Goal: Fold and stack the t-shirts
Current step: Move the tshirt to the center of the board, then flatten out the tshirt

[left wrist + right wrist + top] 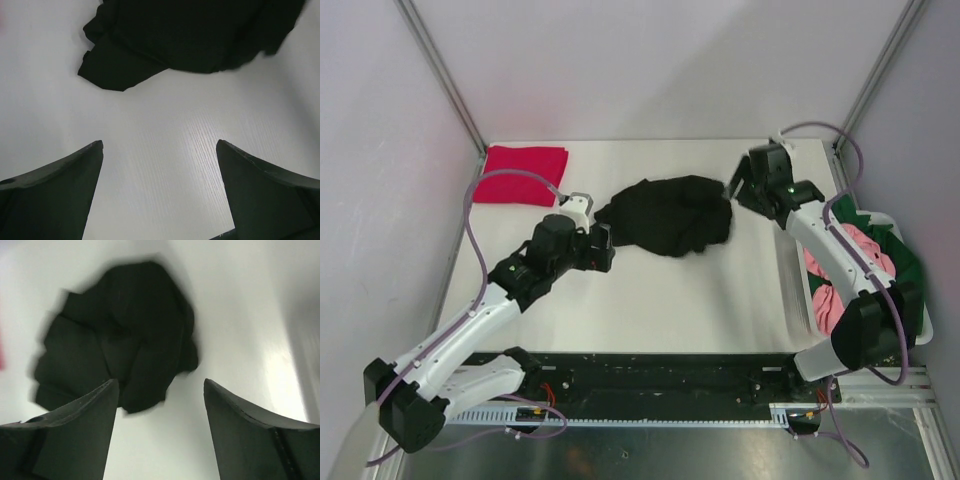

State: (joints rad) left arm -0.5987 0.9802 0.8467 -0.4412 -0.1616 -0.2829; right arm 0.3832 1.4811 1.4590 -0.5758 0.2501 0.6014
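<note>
Your left gripper sits just left of the black t-shirt, its fingers spread wide above the bare table and holding nothing. Your right gripper hangs at the shirt's right edge, its fingers also apart and empty. The black shirt lies crumpled in a heap mid-table. The red t-shirt lies folded flat at the far left corner, well apart from it. The pink t-shirt and the green t-shirt are bunched together in the white basket on your right.

Left fingers and right fingers apart.
</note>
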